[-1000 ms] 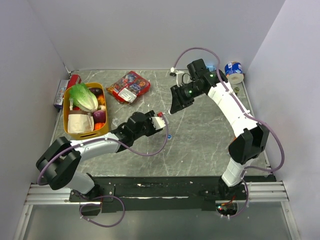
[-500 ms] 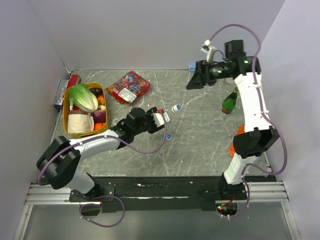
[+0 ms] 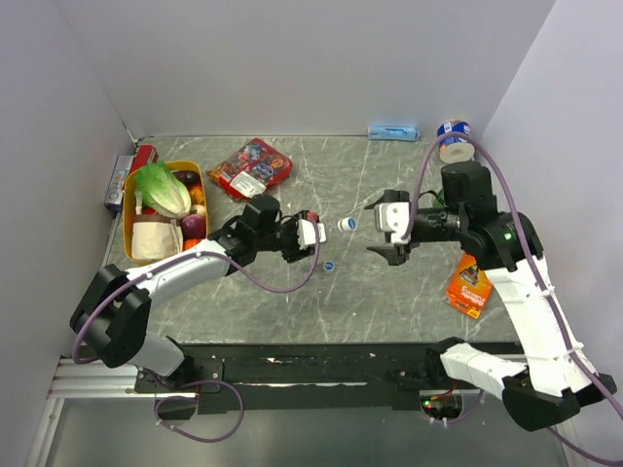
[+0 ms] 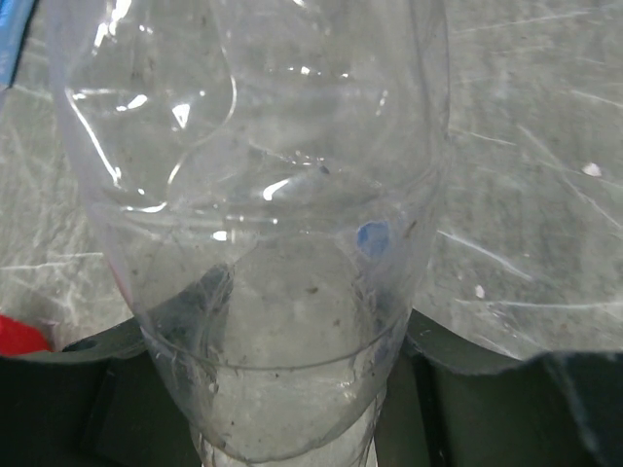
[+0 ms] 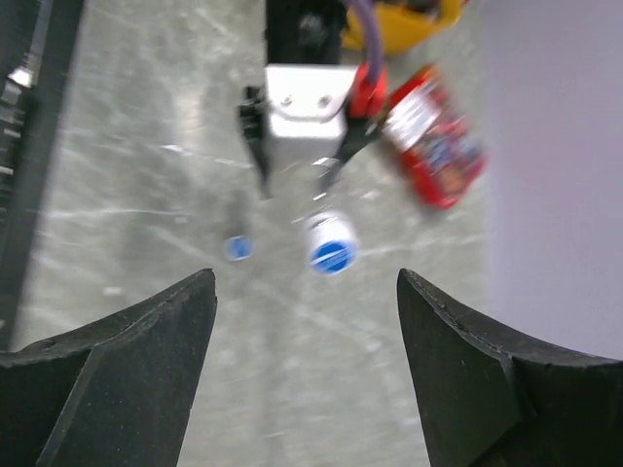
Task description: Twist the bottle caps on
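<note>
My left gripper [image 3: 310, 233] is shut on a clear plastic bottle [image 4: 263, 243], which fills the left wrist view between the dark jaws of that gripper [image 4: 271, 394]. At the bottle's far end sits a blue cap in a white ring [image 3: 346, 224] [image 5: 331, 243], facing my right gripper; the clear body between is hard to make out. A second bottle cap [image 3: 329, 265] [image 5: 237, 248] lies loose on the table just in front. My right gripper [image 3: 376, 231] [image 5: 305, 282] hangs open to the right of the capped end, pointing at it, with nothing between its fingers.
A yellow basket [image 3: 128, 209] of vegetables stands at the left, with a red can [image 3: 143, 156] behind it. A red snack packet [image 3: 251, 167] [image 5: 433, 136] lies at the back. An orange packet [image 3: 467, 285], a blue-and-white tin [image 3: 454, 136] and a blue packet [image 3: 393, 131] are on the right side.
My right gripper was at the left gripper's bottle, swung up to the back right, and now sits well above the table facing the bottle with its jaws open. The left gripper shifted slightly to the right.
</note>
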`<state>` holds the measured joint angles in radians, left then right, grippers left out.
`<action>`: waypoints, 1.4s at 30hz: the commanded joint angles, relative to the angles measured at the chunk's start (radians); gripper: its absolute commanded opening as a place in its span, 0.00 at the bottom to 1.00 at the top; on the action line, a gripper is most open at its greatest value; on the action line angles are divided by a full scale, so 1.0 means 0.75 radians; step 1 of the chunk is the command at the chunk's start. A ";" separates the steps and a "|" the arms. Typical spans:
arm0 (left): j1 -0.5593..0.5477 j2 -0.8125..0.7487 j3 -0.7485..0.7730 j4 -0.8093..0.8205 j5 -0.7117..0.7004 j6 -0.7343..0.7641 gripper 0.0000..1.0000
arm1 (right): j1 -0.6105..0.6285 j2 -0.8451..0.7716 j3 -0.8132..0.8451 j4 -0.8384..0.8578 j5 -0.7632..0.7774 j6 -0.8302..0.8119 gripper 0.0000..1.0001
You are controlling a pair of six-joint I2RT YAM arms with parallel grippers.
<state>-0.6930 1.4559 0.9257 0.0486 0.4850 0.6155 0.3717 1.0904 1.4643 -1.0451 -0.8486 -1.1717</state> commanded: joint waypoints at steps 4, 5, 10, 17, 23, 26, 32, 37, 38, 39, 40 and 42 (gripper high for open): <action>0.004 -0.045 0.075 -0.104 0.130 0.118 0.01 | 0.108 0.058 -0.064 0.107 0.060 -0.370 0.78; 0.004 -0.049 0.077 -0.104 0.128 0.120 0.01 | 0.126 0.058 -0.067 0.079 0.060 -0.409 0.77; 0.004 -0.064 0.077 -0.091 0.130 0.120 0.01 | 0.151 0.092 -0.063 0.031 0.082 -0.462 0.72; 0.004 -0.078 0.071 -0.075 0.133 0.110 0.01 | 0.163 0.135 -0.054 0.017 0.111 -0.467 0.65; 0.004 -0.088 0.060 -0.075 0.130 0.110 0.01 | 0.165 0.162 -0.071 0.045 0.131 -0.450 0.58; 0.004 -0.090 0.060 -0.073 0.130 0.106 0.01 | 0.169 0.180 -0.069 0.052 0.125 -0.440 0.55; 0.010 -0.094 0.046 0.007 0.122 0.077 0.01 | 0.169 0.219 -0.052 0.046 0.135 -0.397 0.44; 0.008 -0.100 0.001 0.184 0.000 -0.053 0.01 | 0.169 0.333 0.060 0.082 0.160 0.123 0.25; -0.002 -0.102 -0.009 0.282 -0.043 -0.116 0.01 | 0.167 0.415 0.143 0.082 0.166 0.250 0.21; -0.017 -0.100 -0.031 0.350 -0.203 -0.145 0.01 | 0.155 0.460 0.191 0.046 0.160 0.498 0.20; -0.053 -0.100 -0.048 0.415 -0.288 -0.190 0.01 | 0.143 0.564 0.248 0.005 0.142 0.602 0.18; -0.084 -0.084 -0.066 0.550 -0.525 -0.205 0.01 | 0.126 0.679 0.430 -0.148 0.072 0.887 0.13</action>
<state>-0.6975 1.4216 0.8845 0.1383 0.3862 0.5755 0.4751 1.4345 1.6157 -1.0355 -0.7071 -1.0309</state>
